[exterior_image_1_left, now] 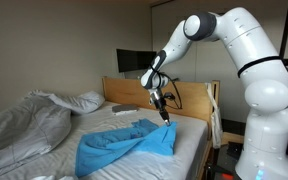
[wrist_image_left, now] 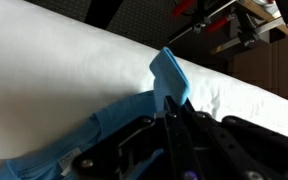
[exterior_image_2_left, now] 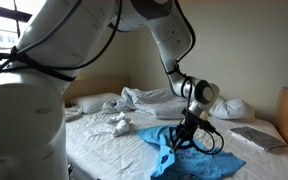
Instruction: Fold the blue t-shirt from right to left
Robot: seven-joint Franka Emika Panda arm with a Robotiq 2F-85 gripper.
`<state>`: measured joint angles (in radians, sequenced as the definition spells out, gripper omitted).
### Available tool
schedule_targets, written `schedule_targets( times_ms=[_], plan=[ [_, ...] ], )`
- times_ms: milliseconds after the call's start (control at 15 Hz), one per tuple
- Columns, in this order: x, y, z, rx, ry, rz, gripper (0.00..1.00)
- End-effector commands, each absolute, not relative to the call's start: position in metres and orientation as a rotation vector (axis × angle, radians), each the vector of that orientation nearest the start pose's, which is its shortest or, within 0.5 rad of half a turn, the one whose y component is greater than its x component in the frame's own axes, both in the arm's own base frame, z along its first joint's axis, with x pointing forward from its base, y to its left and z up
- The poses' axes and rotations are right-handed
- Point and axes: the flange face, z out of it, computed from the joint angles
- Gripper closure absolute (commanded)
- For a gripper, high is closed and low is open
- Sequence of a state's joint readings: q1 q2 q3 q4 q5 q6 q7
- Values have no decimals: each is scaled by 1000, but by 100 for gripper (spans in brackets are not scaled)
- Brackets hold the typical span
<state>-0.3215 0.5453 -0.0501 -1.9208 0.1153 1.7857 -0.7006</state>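
The blue t-shirt (exterior_image_1_left: 124,147) lies on the white bed, partly bunched and lifted at one edge. It also shows in an exterior view (exterior_image_2_left: 189,157) and in the wrist view (wrist_image_left: 166,78). My gripper (exterior_image_1_left: 168,122) is shut on a pinched edge of the shirt and holds that edge well above the mattress. In an exterior view the gripper (exterior_image_2_left: 184,137) hangs at an edge of the shirt. In the wrist view the closed fingers (wrist_image_left: 176,108) grip a blue fold that sticks up past the tips.
A rumpled grey duvet (exterior_image_1_left: 24,125) and a white pillow (exterior_image_1_left: 86,101) lie at the bed's head side. A wooden headboard (exterior_image_1_left: 134,92) stands behind. A grey flat item (exterior_image_2_left: 256,138) lies near the bed's edge. A crumpled white cloth (exterior_image_2_left: 118,124) sits on the sheet.
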Motion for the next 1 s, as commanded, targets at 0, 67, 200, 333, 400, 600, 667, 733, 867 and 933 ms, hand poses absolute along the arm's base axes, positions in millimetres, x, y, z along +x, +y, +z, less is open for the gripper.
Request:
schedule_targets(
  times_ms=[0, 67, 200, 333, 400, 600, 667, 733, 867, 933],
  plan=[
    [531, -202, 150, -2520, -411, 779, 90],
    [538, -204, 147, -2514, -441, 777, 90],
    [553, -204, 148, -2514, -526, 750, 91],
    [566, -207, 148, -2529, -573, 739, 91],
    [572, -211, 150, -2545, -584, 736, 91],
    [581, -233, 158, -2628, -547, 723, 91],
    [584, -240, 161, -2647, -536, 716, 91],
    [586, -249, 163, -2669, -519, 709, 91],
    [590, -265, 166, -2702, -480, 696, 91],
    [592, -271, 166, -2713, -462, 690, 91]
  ],
)
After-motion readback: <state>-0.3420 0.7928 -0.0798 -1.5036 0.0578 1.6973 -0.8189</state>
